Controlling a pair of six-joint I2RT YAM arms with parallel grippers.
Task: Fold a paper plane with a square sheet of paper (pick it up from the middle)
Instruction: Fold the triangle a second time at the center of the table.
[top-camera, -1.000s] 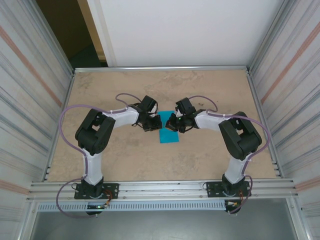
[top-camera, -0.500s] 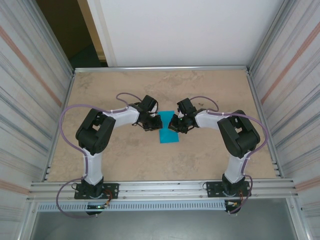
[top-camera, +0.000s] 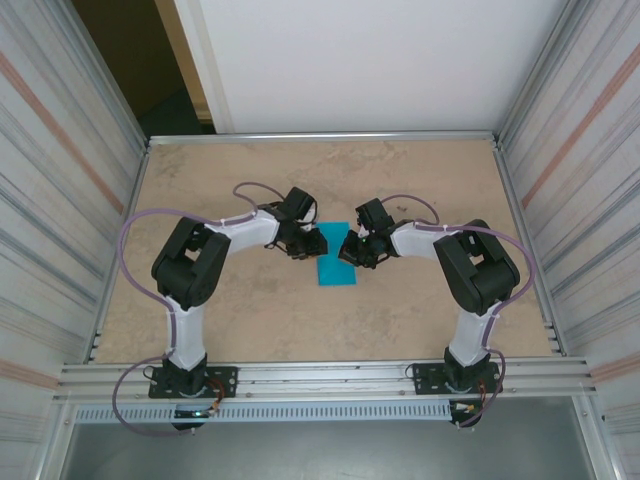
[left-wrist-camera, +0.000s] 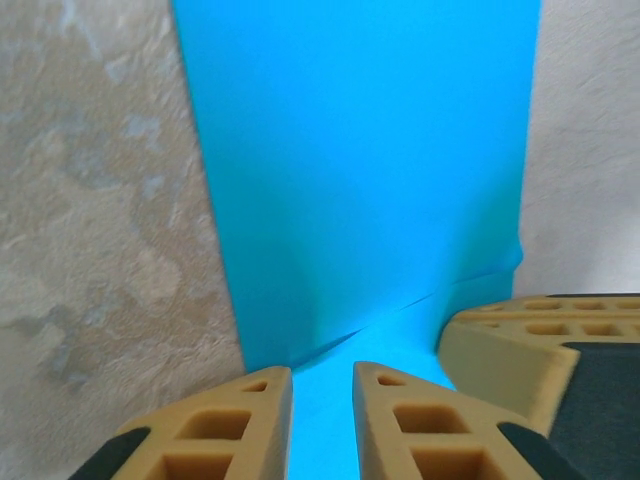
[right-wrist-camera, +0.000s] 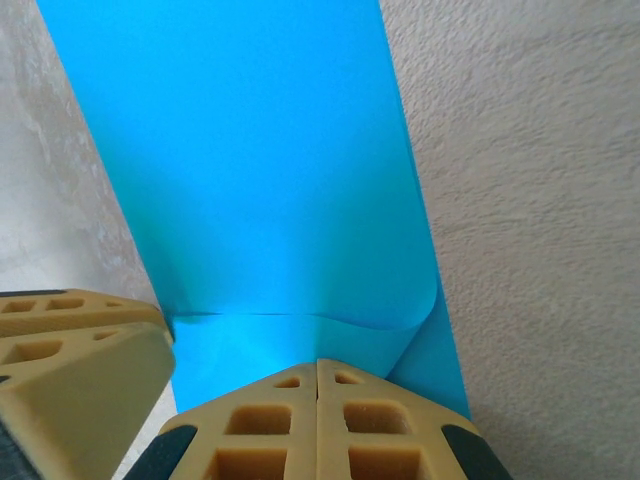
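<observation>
**Teal sheet between two pincers, mid-bench**

Paper sheet (top-camera: 337, 268): bright teal, thin, smooth and unmarked. It lies flat at the middle of the bench (top-camera: 420, 170) as a narrow, straight-edged rectangle, long axis running away from the arm bases. The left wrist view shows a sharp diagonal crease near the close end. The right wrist view shows a paler flap along that edge with a soft wavy fold line and one corner curling up.

Left pincer (top-camera: 316, 243): at the sheet's left edge. In its wrist view the fingers (left-wrist-camera: 400, 420) are tan, rubbery and cut with honeycomb pockets. They stand released, a narrow gap between the tips and teal paper showing through it. Nothing gripped.

Right pincer (top-camera: 347, 250): at the sheet's right edge, close to the left one. In its wrist view the two tan pads are clenched flush, one straight seam between them, tips down on the paler flap. Cannot tell whether a layer of paper is pinched.

Each wrist view catches one finger of the other pincer at its edge.

Bench surface: matte, mottled beige, stone-like grain, with a metal rim. Arms are white and black with lilac cables (top-camera: 135, 240) looping off them. Ribbed metal side walls (top-camera: 60, 180); a slotted aluminium rail (top-camera: 320, 378) carries the bases.
</observation>
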